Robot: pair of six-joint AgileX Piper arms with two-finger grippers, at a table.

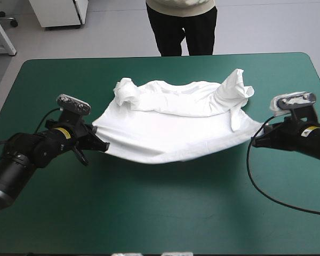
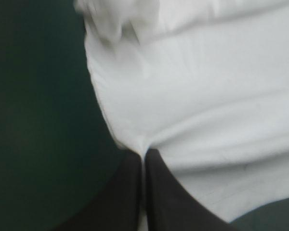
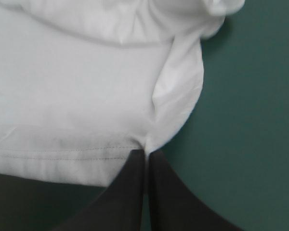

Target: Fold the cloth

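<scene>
Item: T-shirt (image 1: pixel 176 128), white, short-sleeved.
Location: on the far half of the surface (image 1: pixel 165 213), roughly centred between its left and right edges, stretched from one side toward the other.
Condition: opened out but not flat. The far part is rumpled and lies in soft folds over the body. The near part is smoother.
Near edge: runs in a shallow sagging curve from one end effector to the other, with a thin shadow under it on the surface.
Left bunch (image 1: pixel 125 92): a twisted knot of fabric at the far left corner of the T-shirt.
Right bunch (image 1: pixel 236 85): a crumpled peak of fabric at the far right corner, with a narrow strip trailing down toward the near right corner.
Hem (image 3: pixel 62 153): seen in the right wrist view as a stitched band that meets the fingertips.
Left end effector (image 1: pixel 100 142): at the near left corner of the T-shirt. Its black fingers are clenched on the fabric, which gathers into small creases at the tips.
Right end effector (image 1: pixel 257 140): at the near right corner. Its black fingers are clenched on the hem, and the cloth curls around the corner just ahead of them.
Cover: teal-green, visible on every side of the T-shirt.
</scene>
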